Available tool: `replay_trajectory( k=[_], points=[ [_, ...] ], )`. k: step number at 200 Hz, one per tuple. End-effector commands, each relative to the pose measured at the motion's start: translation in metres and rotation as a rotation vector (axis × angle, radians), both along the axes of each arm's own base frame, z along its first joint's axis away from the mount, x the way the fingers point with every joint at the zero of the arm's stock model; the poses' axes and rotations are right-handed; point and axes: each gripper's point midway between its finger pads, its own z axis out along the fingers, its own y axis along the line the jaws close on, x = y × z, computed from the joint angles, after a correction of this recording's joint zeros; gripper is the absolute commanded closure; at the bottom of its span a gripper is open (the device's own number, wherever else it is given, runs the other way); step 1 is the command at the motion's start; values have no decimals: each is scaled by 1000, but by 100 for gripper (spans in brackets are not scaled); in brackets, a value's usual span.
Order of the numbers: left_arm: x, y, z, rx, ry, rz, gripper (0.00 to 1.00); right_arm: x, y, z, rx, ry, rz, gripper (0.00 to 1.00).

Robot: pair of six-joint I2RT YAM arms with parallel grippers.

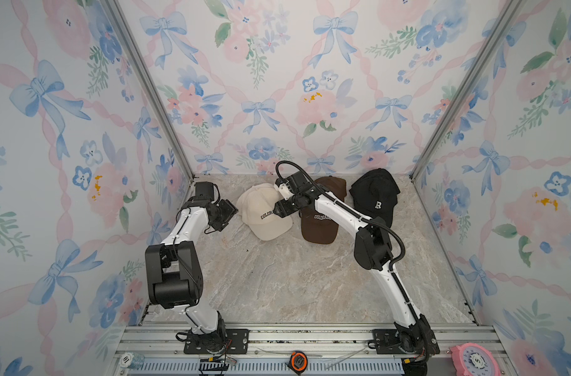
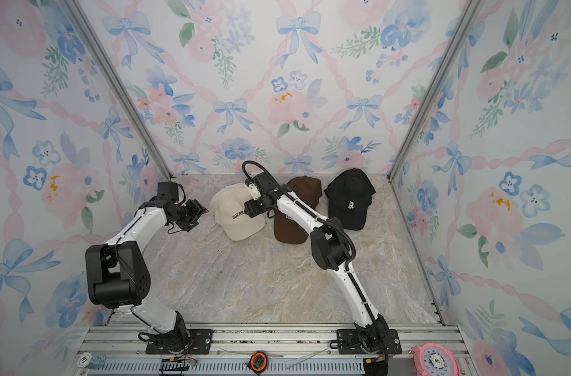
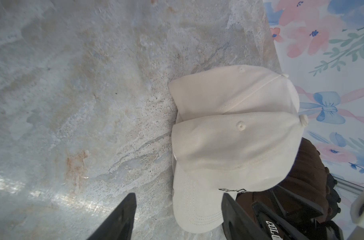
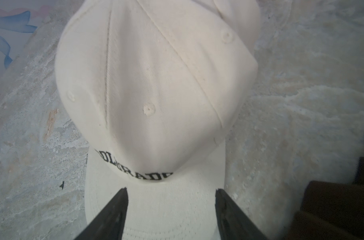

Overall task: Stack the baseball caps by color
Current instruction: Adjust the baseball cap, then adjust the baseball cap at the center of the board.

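Bench (image 1: 294, 276): marble-patterned, with three groups of caps in a row near its 12 o'clock edge, brims toward 6 o'clock.
left fingers (image 3: 121, 220): spread apart with nothing between them. They sit just beside the cream caps (image 1: 261, 211), at their 9 o'clock, pointing at them. Whether they touch the fabric cannot be told.
cream caps: two, one nested on the other, as the left wrist view shows. The upper one has dark "COLORADO" on its front. They rest on the bench at 11 o'clock from its middle.
right fingers (image 4: 112, 214): spread apart, gripping nothing. In the right wrist view they are above the upper cream cap's brim, one tip over each side. In both top views they are at the cream caps' 3 o'clock edge, hiding the last letters.
brown caps (image 1: 320, 228): just beside the cream caps, at their 3 o'clock. The white "COLORADO" is partly behind the right arm (image 1: 336, 205). A second brown crown shows at 12 o'clock of the front one.
black caps (image 1: 372, 195): just beside the brown caps, at their 2 o'clock, with a white "R" on the front.
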Motion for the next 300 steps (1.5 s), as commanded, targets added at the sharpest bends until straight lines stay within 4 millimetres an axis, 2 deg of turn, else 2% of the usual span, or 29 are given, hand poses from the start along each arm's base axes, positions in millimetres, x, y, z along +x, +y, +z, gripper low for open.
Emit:
replay_trajectory(
  k=[1, 57, 109, 189, 300],
  points=[
    [1, 1, 4, 12, -2, -3, 32, 17, -10, 33, 85, -50, -66, 32],
    [-8, 2, 5, 13, -6, -13, 33, 3, -3, -2, 57, 32, -56, 34],
    [-20, 10, 9, 5, -21, -4, 33, -14, 3, -21, 55, 79, -61, 35],
    [-46, 23, 11, -15, -35, 12, 33, -48, 33, -33, 53, 122, -22, 36],
    [-67, 35, 21, -32, -68, 35, 32, -61, 60, -42, 87, 146, -33, 36]
  ],
)
